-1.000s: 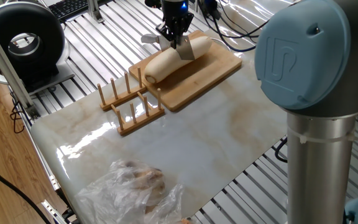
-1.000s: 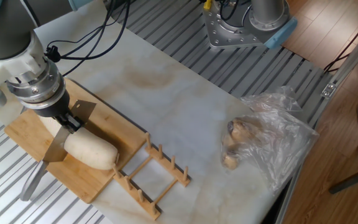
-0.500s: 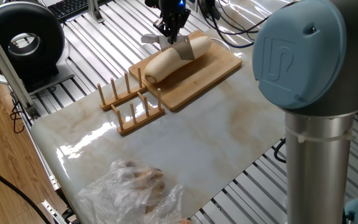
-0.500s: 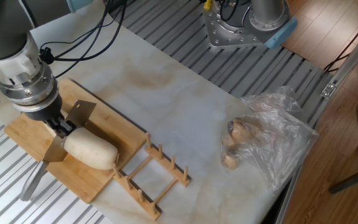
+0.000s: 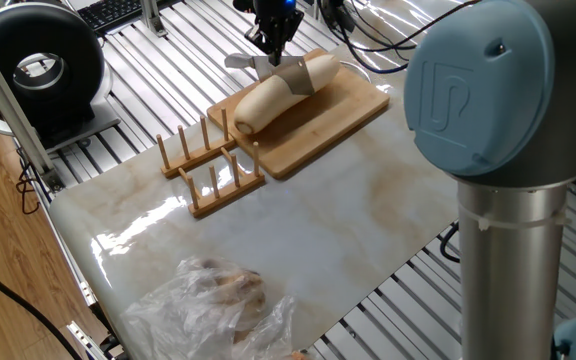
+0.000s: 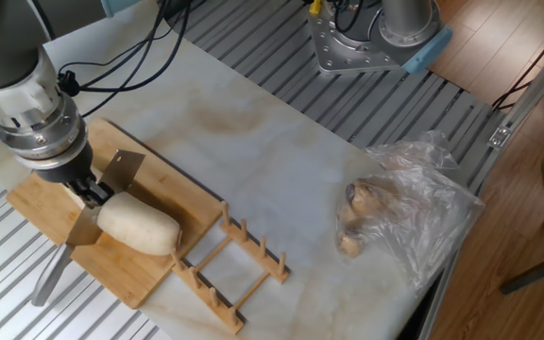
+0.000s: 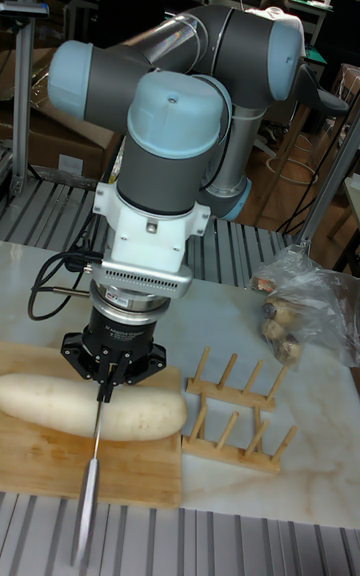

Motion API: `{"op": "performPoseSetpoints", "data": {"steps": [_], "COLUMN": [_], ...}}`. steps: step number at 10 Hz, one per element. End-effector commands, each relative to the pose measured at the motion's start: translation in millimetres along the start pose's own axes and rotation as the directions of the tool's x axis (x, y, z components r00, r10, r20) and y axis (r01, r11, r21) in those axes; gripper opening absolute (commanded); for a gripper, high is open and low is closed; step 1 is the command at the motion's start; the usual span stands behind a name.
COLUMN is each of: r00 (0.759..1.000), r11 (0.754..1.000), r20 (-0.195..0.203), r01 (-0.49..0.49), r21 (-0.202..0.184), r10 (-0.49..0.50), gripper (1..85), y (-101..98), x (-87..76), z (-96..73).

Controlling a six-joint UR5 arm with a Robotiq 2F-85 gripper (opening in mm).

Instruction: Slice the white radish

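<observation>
Gripping a knife (image 6: 102, 203) by the spine of its blade, the pincer (image 6: 85, 192) has its two fingers closed on the tool, with the flat blade standing on edge across the white radish (image 6: 138, 228). The radish lies lengthwise on the wooden board (image 6: 149, 267), which sits at one corner of the marble surface (image 6: 281, 179).

In the tall fixed view the pincer (image 7: 103, 386) hangs straight down over the radish (image 7: 60, 404), and the knife (image 7: 92, 481) shows edge-on as a thin line, its grey handle reaching past the near rim of the board (image 7: 120, 471). Another view shows the radish's full length. In one fixed view the blade (image 5: 290, 78) shows broadside, crossing the radish (image 5: 273, 95) near its middle, with the pincer (image 5: 271, 42) partly cut off at the top edge. The wooden rack (image 5: 211, 165) stands just beside the board (image 5: 338, 120), and the clear plastic bag (image 5: 213, 300) lies well apart at the opposite end.

Against the picture a second ago, the pincer stands slightly higher and shifted a little, while the knife has stayed in place; the radish itself has not moved, and I cannot tell whether it is cut through
</observation>
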State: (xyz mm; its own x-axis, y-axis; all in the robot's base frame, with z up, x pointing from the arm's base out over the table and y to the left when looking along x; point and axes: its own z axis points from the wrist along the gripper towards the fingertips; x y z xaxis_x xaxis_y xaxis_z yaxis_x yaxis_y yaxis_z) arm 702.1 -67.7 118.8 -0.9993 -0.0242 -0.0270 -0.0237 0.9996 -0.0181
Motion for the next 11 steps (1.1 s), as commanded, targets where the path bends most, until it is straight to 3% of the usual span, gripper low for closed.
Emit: {"op": "performPoseSetpoints", "data": {"steps": [1,3,7,10,11], "r00": [1.0,0.999,1.0,0.999,0.999], "r11": [1.0,1.0,1.0,1.0,1.0], "r20": [0.015,0.03,0.005,0.046,0.042], "r01": [-0.009,-0.012,0.006,-0.004,0.002], "r21": [-0.011,-0.006,0.02,0.004,0.012], "r10": [0.009,0.012,-0.006,0.004,-0.003], "gripper": [1.3,1.3,1.3,1.3,1.7], "y": [-0.3,-1.0,-2.8,5.7,5.5], "x": [4.4,5.0,15.7,7.4,7.0], "z": [6.7,12.0,-9.8,10.3,9.9]}}
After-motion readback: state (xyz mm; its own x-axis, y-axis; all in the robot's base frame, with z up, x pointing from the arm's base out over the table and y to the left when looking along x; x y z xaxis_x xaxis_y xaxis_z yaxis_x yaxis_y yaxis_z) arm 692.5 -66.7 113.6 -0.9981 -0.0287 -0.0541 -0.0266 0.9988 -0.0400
